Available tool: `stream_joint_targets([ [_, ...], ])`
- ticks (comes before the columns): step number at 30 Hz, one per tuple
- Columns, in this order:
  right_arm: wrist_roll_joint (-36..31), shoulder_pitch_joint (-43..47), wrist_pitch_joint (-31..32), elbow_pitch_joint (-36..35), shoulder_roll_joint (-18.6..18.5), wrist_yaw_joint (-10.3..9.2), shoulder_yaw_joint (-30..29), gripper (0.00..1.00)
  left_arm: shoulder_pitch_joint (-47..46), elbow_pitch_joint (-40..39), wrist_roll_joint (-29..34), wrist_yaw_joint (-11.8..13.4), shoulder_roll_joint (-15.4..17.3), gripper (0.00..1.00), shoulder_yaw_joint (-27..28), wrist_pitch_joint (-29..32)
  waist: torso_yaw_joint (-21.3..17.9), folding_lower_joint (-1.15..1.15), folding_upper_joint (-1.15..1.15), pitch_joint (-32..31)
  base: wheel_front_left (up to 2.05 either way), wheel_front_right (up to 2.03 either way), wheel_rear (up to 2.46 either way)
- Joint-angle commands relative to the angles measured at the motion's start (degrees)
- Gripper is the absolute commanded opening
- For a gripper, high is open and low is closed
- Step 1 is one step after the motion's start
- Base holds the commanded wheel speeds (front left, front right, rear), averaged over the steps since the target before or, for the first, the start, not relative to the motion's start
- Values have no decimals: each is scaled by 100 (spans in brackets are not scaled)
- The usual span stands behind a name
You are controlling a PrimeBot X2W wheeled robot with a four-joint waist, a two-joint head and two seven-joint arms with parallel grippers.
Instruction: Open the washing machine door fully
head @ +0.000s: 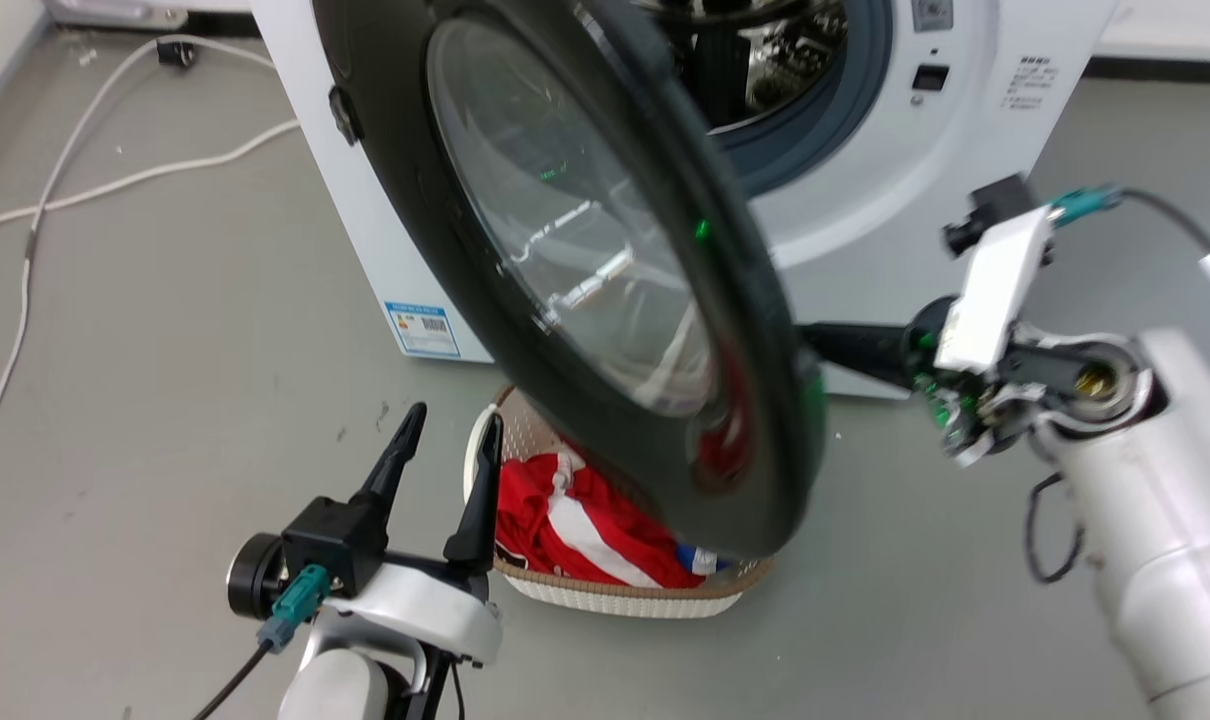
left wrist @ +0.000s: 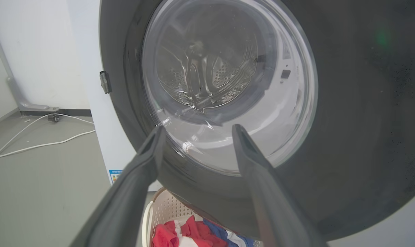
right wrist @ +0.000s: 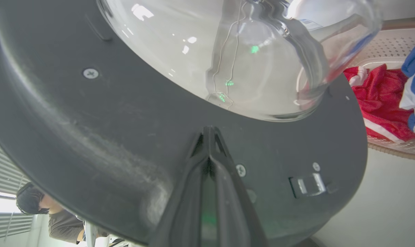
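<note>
The washing machine [head: 865, 230] stands white at the top of the head view, its steel drum [head: 765, 60] exposed. The washing machine door [head: 395, 190], glossy black with a clear glass bowl, is swung partly out over a basket. My right gripper [head: 815, 342] reaches in from the right behind the door's free edge. In the right wrist view the right gripper [right wrist: 209, 129] is shut, its tips against the door's inner face [right wrist: 91, 130] just below the glass bowl. My left gripper [head: 453, 418] is open well above the floor, facing the door's outer side [left wrist: 348, 103] with nothing between its fingers [left wrist: 152, 147].
A white laundry basket [head: 615, 598] with red, white and blue clothes sits on the floor under the door. White cables [head: 115, 185] trail over the grey floor at the left. The door latch [right wrist: 307, 185] is near the right fingertips. A person [right wrist: 32, 206] is beyond the door's edge.
</note>
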Motion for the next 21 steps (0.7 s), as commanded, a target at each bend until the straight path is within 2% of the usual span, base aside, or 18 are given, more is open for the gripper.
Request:
stream_joint_targets([
  [1,24,107,-15,-69,129,14,31,0,66,8,-8,2,31,100,-6,-13,-14,1,0,-82,0,0,0],
  [7,9,524,-114,-334,550,14,178,0,167,98,-28,2,37,100,-80,-13,21,1,0,-271,0,0,0],
  [13,-21,768,-265,-525,766,14,237,0,215,143,-17,2,52,100,-68,-13,63,1,0,-350,0,0,0],
  [17,-80,932,-686,-637,789,14,71,0,246,160,3,2,58,100,-41,-13,60,1,0,-391,0,0,0],
  [21,-146,1186,-1418,-785,788,14,-283,0,275,179,14,2,60,100,-4,-13,27,1,0,-464,0,0,0],
])
